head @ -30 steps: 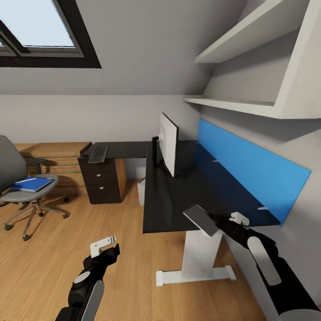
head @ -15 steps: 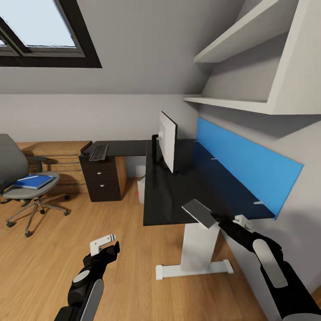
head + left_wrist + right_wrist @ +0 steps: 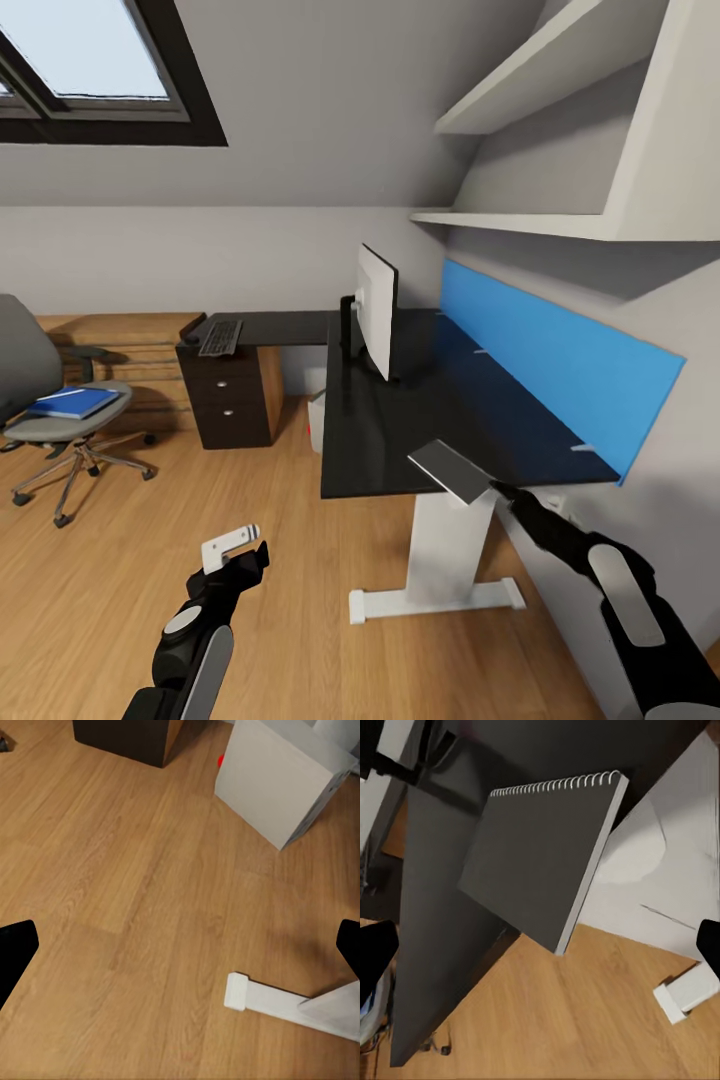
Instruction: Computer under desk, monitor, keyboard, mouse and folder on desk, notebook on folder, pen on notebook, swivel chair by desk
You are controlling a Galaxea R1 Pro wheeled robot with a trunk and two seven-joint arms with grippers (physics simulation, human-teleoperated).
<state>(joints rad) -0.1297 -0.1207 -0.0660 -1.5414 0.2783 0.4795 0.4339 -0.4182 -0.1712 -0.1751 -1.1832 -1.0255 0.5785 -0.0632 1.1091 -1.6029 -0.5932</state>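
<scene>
My right gripper (image 3: pixel 507 493) is open and empty near a grey spiral notebook (image 3: pixel 449 470), which lies on the near edge of the black desk (image 3: pixel 370 450). In the right wrist view the notebook (image 3: pixel 540 862) hangs partly past the desk edge. The monitor (image 3: pixel 378 310) stands on the desk, and the keyboard (image 3: pixel 220 337) lies on its far left wing. A blue folder (image 3: pixel 72 402) rests on the grey swivel chair (image 3: pixel 40 425) at the left. The white computer (image 3: pixel 317 420) stands under the desk. My left gripper (image 3: pixel 238 548) hangs open and empty over the floor.
A dark drawer unit (image 3: pixel 232 405) stands under the desk's left wing, with a low wooden unit (image 3: pixel 120 345) behind the chair. The desk's white leg and foot (image 3: pixel 435 598) rest on the wood floor. A blue panel (image 3: pixel 560 380) and white shelves (image 3: pixel 540 215) line the right wall.
The camera shifted slightly. My right arm sank lower in the view, while the notebook stayed over the desk's near edge. The left arm has not moved.
</scene>
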